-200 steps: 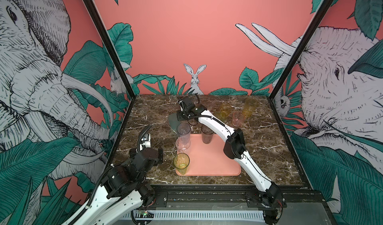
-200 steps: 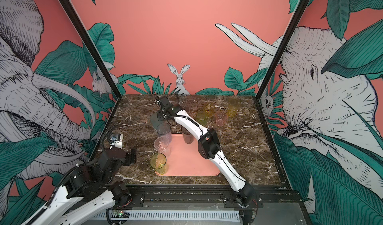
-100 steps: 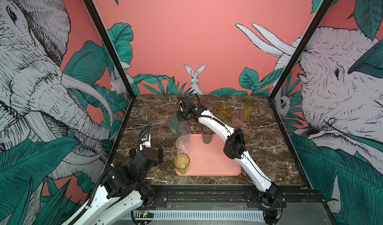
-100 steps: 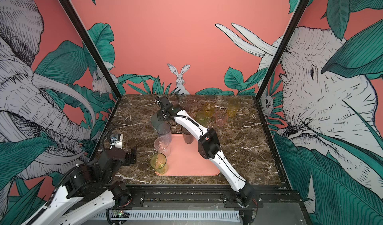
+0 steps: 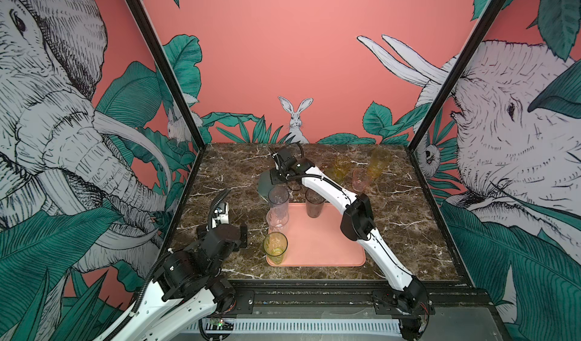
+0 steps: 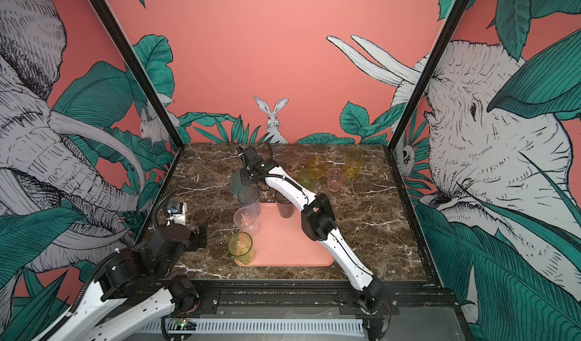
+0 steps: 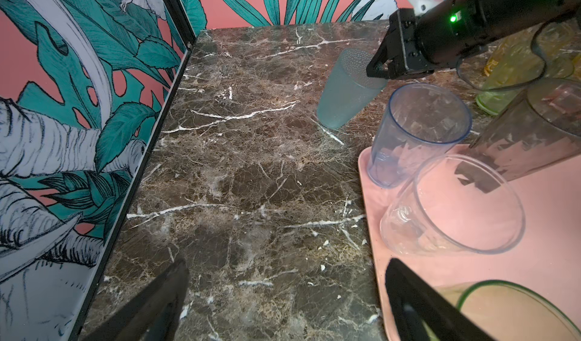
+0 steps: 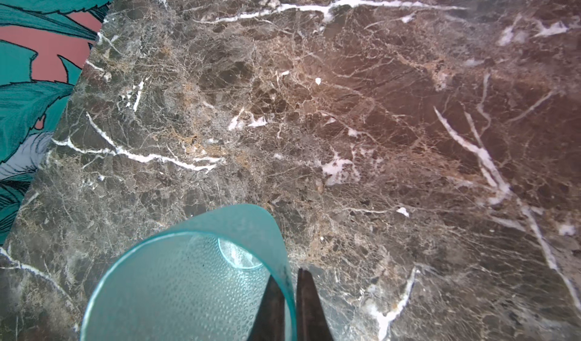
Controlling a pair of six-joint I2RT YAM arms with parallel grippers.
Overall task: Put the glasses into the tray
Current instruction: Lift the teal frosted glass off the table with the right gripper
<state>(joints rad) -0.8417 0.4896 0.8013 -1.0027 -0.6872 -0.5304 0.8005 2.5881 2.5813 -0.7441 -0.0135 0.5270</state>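
Right end effector [image 8: 287, 284] astride rim of frosted blue-grey tumbler [image 8: 176, 289].

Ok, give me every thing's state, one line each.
Frosted tumbler, off tray, rim gripped.
Right gripper, shut on frosted tumbler.
Left gripper, open, empty.
Tray, holds four tumblers.
Violet tumbler, upright in tray.
Clear tumbler, upright in tray.
Yellow-green tumbler, upright in tray.
Brown tumbler, upright in tray.
Pink tumbler, on table.
Tall amber tumbler, on table.
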